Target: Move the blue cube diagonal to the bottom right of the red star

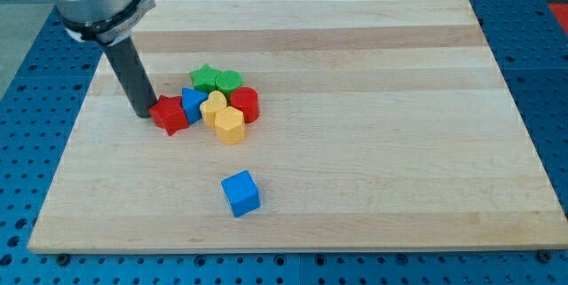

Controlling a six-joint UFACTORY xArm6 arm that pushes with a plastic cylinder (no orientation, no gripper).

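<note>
The blue cube [240,193] sits alone on the wooden board [373,143], toward the view's bottom, below the cluster. The red star [169,114] lies at the cluster's left end. My tip [143,114] stands just to the left of the red star, touching or almost touching it. The blue cube is below and to the right of the red star, well apart from it.
Packed to the right of the red star are a blue triangular block [192,104], a yellow heart-like block [213,106], a yellow hexagonal block [230,126], a red cylinder [245,105], a green star [206,77] and a green round block [229,80].
</note>
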